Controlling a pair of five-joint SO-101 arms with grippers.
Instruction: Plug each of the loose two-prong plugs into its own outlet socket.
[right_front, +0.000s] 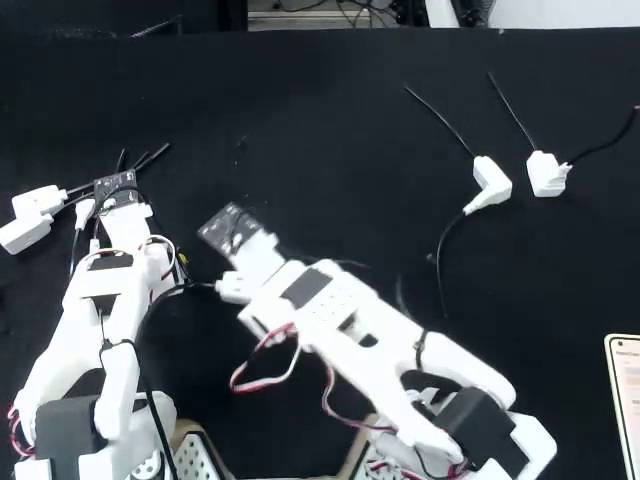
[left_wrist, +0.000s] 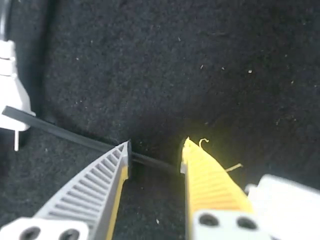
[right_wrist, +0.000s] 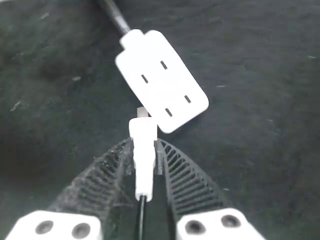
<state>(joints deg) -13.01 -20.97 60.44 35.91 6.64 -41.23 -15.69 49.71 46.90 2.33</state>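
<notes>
The right end effector (right_wrist: 145, 150) is squeezed shut on a small white plug (right_wrist: 142, 132). It holds the plug by its sides. The plug's metal prong pointing straight out in front. Just ahead of the tips lies the white outlet block (right_wrist: 162, 92), flat on the black counter (right_front: 320, 120), with its four thin slots facing up. The prong is right at the edge of the block and is not in a slot. I cannot tell if it touches the block.

The left end effector (left_wrist: 155, 150) is open, with a gap between the grey finger and the yellow finger. A black cord (left_wrist: 65, 134) lies on the counter and runs across right at its tips. Beside this end effector, on the side away from the other arm, lies a second white plug (left_wrist: 10, 90) with a thin prong.

Far from the right end effector, on the side away from the left arm, a bent white plug (right_front: 490, 182) and a stubby white plug (right_front: 547, 172) lie close together on the counter.
</notes>
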